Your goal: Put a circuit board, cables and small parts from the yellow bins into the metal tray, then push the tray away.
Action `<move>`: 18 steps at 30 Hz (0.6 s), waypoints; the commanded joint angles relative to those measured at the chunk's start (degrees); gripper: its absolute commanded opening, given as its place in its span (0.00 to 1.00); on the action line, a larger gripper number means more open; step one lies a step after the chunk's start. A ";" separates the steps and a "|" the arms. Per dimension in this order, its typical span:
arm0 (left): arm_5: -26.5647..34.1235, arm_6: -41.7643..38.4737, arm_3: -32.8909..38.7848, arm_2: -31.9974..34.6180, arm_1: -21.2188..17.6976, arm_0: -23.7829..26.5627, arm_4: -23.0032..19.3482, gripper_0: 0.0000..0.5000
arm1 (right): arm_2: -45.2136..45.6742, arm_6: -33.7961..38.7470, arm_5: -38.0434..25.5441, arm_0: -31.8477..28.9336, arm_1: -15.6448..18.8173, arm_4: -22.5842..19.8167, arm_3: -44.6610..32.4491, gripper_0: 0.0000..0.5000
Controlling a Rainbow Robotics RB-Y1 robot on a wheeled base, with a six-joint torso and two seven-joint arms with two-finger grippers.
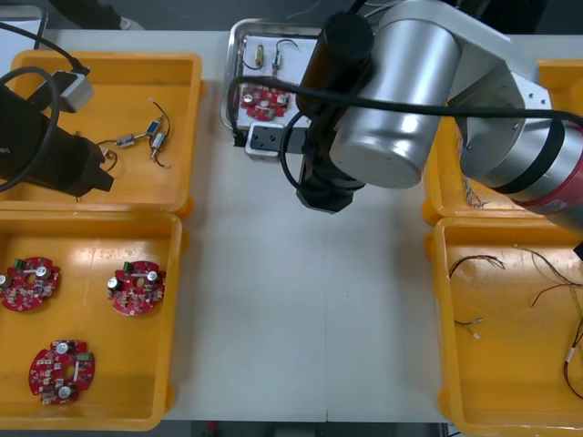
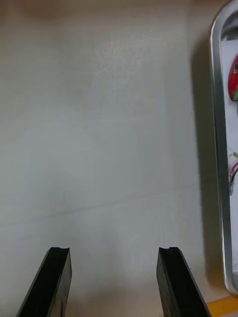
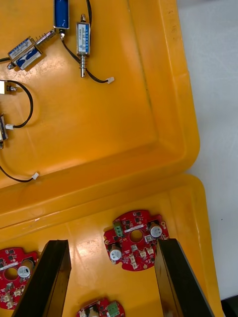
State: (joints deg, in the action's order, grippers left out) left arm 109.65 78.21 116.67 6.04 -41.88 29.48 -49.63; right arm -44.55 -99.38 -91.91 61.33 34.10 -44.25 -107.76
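The metal tray stands at the table's far middle. It holds a red circuit board and small metal parts. My right arm reaches over the tray's near right corner. The right gripper is open over bare table, with the tray's rim beside one finger and the board showing past it. My left gripper is open and holds nothing. It hangs above the left bins, over the near edge of the far bin. The left arm sits over the far left bin.
The far left bin holds small metal parts with black leads. Three circuit boards lie in the near left bin. The near right bin holds thin cables. The far right bin is mostly hidden by my right arm.
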 commanded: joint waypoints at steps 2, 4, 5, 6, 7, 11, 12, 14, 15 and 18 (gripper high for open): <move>0.35 0.54 1.81 1.69 -2.33 -0.91 -0.20 1.00 | 8.52 2.97 -5.82 -0.77 2.29 -1.98 -1.93 1.00; 0.35 0.54 1.81 1.69 -2.33 -0.91 -0.20 1.00 | 10.54 3.41 -7.67 -1.03 2.73 -2.42 -1.93 1.00; 0.35 0.54 1.81 1.69 -2.33 -0.91 -0.20 1.00 | 11.86 3.76 -8.81 -1.21 3.08 -2.60 -1.93 1.00; 0.35 0.54 1.81 1.69 -2.33 -0.91 -0.20 1.00 | 12.47 3.85 -9.25 -1.38 3.26 -2.77 -1.93 1.00; 0.35 0.54 1.81 1.69 -2.33 -0.91 -0.20 1.00 | 13.62 4.20 -10.22 -1.56 3.70 -2.86 -1.93 1.00; 0.35 0.54 1.81 1.69 -2.33 -0.91 -0.20 1.00 | 17.75 7.63 -12.85 -2.61 5.28 -4.62 -1.32 1.00; 0.35 0.54 1.81 1.69 -2.33 -0.91 -0.20 1.00 | 18.89 9.03 -13.47 -2.97 5.80 -5.24 -1.05 1.00; 0.35 0.54 1.81 1.69 -2.33 -0.91 -0.20 1.00 | 20.56 11.05 -14.43 -3.58 6.42 -5.68 -0.88 1.00; 0.35 0.54 1.81 1.69 -2.33 -0.91 -0.20 1.00 | 21.53 12.37 -15.14 -3.93 6.95 -5.68 -0.88 1.00; 0.35 0.54 1.81 1.69 -2.33 -0.91 -0.20 1.00 | 23.90 16.24 -16.81 -5.16 8.00 -5.68 -0.52 1.00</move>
State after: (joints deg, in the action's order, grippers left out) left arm 109.65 78.21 116.67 6.04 -41.88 29.48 -49.63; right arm -24.76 -86.91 -107.27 57.61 39.34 -49.39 -107.77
